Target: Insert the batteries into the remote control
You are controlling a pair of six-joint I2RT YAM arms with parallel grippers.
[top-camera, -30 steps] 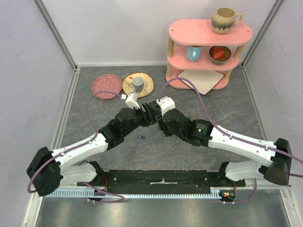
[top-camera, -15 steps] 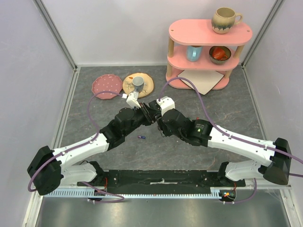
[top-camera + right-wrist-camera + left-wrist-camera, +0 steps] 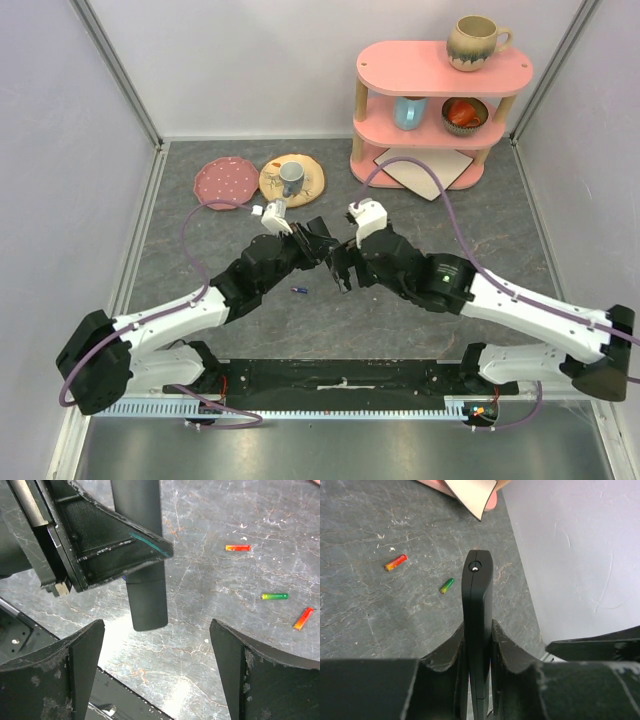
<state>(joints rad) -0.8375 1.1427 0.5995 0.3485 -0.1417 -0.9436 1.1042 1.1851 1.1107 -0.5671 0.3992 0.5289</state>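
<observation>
**Top view**
- Left gripper (image 3: 312,240): we see it over the middle of the table (image 3: 470,230), its tip close to the right gripper (image 3: 340,272).
- Remote: we cannot make it out here among the black parts.
- Blue battery (image 3: 298,291): it lies on the table, near both grippers.
- Back of table: a plate (image 3: 225,181) and a shelf (image 3: 440,135).

**Left wrist view**
- Left fingers (image 3: 507,647): they pinch the remote (image 3: 476,590) from both sides. We see it edge-on, reaching out past the fingertips, above the table.
- Green battery (image 3: 446,585) and orange battery (image 3: 395,562): they lie on the table left of the remote, apart from each other.

**Right wrist view**
- Right fingers (image 3: 75,660): they are spread wide and touch nothing.
- Remote: the left gripper holds it. Its free end hangs before the gap between the right fingers and touches neither.
- Batteries (image 3: 237,547): we count three on the table right of the remote, one green and two orange-red, none touching.
</observation>
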